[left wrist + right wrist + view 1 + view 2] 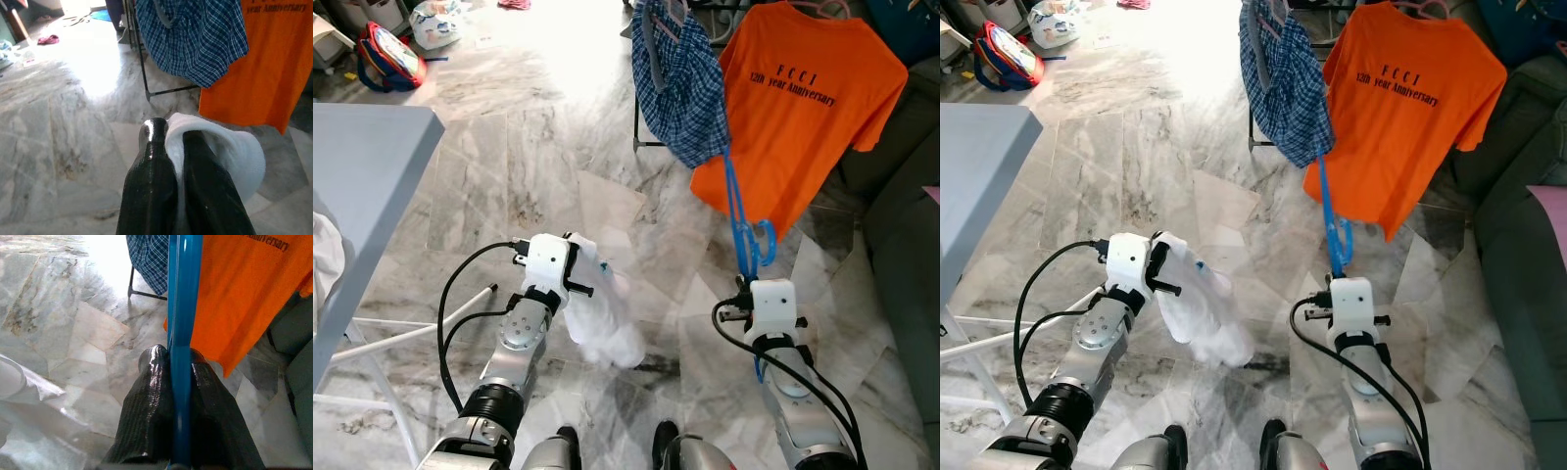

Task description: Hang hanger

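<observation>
We carry: right gripper (180, 357) clamps the blue hanger (741, 220), left gripper (173, 139) pinches white cloth (602, 318); rack (142, 63), seemingly at twelve o'clock, needs reaching.

**Clearance: open floor centre, rack + clothes ahead-right**

Marble floor (548, 147) betw. both arms is open, free path fwd. Ahead-right: blue plaid shirt (680, 83) and orange T-shirt (803, 108) hang side by side, touching, on black rack (142, 63), blocking that side. Blue hanger (744, 220) in right gripper (171, 355) reaches up just under the plaid hem. White cloth (602, 318) droops from left gripper (168, 129) into the centre gap. Grey table (362, 186) walls far left; grey sofa (901, 225) far right.
</observation>
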### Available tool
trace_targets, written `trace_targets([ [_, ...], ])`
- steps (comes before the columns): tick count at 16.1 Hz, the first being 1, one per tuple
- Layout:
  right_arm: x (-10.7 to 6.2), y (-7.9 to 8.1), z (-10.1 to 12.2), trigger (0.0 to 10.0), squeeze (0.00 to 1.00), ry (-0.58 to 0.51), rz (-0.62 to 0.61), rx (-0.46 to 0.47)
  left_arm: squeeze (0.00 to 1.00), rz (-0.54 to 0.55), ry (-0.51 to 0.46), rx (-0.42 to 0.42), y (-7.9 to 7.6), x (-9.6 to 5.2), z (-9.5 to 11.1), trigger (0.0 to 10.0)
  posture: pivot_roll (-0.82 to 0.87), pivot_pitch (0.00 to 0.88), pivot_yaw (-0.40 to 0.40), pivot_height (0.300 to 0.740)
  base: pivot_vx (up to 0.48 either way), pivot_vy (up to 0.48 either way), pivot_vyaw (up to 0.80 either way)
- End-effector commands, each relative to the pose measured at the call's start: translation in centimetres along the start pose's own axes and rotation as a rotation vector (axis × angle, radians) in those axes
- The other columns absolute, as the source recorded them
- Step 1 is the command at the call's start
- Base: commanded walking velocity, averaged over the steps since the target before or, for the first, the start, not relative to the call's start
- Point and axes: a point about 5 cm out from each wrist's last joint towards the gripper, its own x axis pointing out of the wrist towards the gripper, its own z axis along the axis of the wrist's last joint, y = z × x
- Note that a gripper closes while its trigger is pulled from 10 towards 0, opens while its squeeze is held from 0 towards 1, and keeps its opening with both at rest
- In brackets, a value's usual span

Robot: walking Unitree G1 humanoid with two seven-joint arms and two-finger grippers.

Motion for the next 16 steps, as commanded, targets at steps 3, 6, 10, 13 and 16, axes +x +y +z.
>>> trace_targets([
  [3,0.5,0.3,0.0,10.0,0.00,0.012,0.045,-0.024,0.00,0.005,0.055,-0.006,-0.9,-0.4,-1.3,10.0,0.07,0.092,-0.031,0.740,0.000,0.000,0.00],
  [6,1.2,-0.8,0.8,10.0,0.00,-0.007,0.057,-0.050,0.00,-0.019,0.104,-0.007,-2.5,-0.4,-2.1,10.0,0.03,0.051,-0.027,0.740,0.000,0.000,0.00],
  [10,0.9,-1.3,0.5,10.0,0.00,0.000,0.006,-0.050,0.00,-0.061,0.114,0.004,-3.2,0.2,-1.9,10.0,-0.02,0.055,-0.016,0.740,0.000,0.000,0.00],
  [13,0.0,-0.8,0.3,10.0,0.00,-0.002,0.039,-0.074,0.00,-0.063,0.099,-0.019,-3.4,0.6,-1.5,10.0,-0.05,0.084,-0.010,0.740,0.000,0.000,0.00],
  [16,-0.7,-0.8,0.2,10.0,0.00,0.005,0.024,-0.057,0.00,-0.083,0.075,-0.018,-3.5,0.8,-1.1,10.0,-0.07,0.115,-0.001,0.740,0.000,0.000,0.00],
])
